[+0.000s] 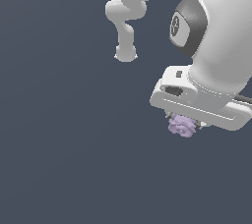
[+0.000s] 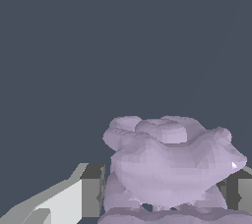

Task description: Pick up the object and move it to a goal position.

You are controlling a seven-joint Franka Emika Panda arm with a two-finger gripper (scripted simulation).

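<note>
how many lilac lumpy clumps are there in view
1. The pale lilac, knobbly clump sits between the fingers of the white end effector, towards the exterior view's lower right. No others visible.

You are looking at a make-believe place drawn by a computer, not a real room. Everything around the white robot arm [image 1: 216,26] is one flat dark blue-grey colour, with no walls, no corners and no furniture to see. The arm looks smooth and shiny like a toy. The lilac lump [image 2: 167,164] under it has flat little faces, like a computer drawing.
</note>
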